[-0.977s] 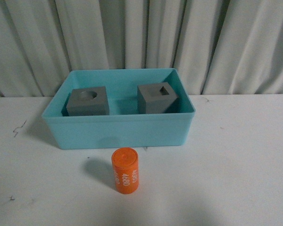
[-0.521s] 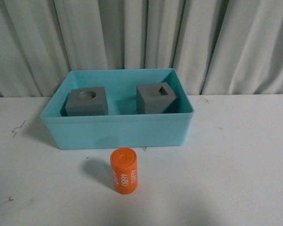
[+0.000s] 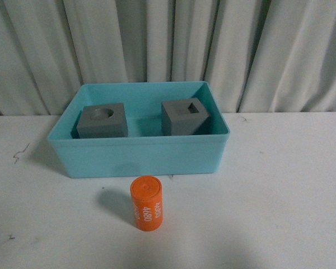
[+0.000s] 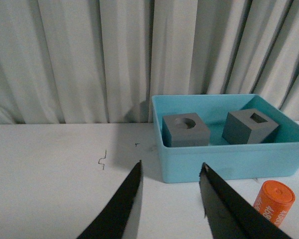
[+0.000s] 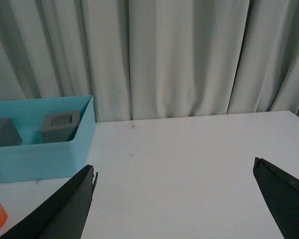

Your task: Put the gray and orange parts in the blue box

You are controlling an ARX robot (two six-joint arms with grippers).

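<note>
The blue box [image 3: 140, 157] stands on the white table in front of the curtain. Inside it sit two gray cubes: one with a round recess [image 3: 102, 121] on the left, one with a square recess [image 3: 186, 116] on the right. The orange cylinder [image 3: 147, 203] with white numerals stands upright on the table just in front of the box. Neither arm shows in the front view. My left gripper [image 4: 171, 169] is nearly closed over bare table, near the box [image 4: 229, 162] and the cylinder [image 4: 274, 201]. My right gripper [image 5: 174, 169] is open wide, well to the right of the box [image 5: 40, 159].
A pleated grey curtain [image 3: 168, 45] closes off the back. The white table [image 3: 285, 190] stretches to both sides of the box, with small dark marks [image 3: 19, 154] at the left.
The box, cubes and cylinder have shifted a few pixels to the left in the front view; nothing else differs.
</note>
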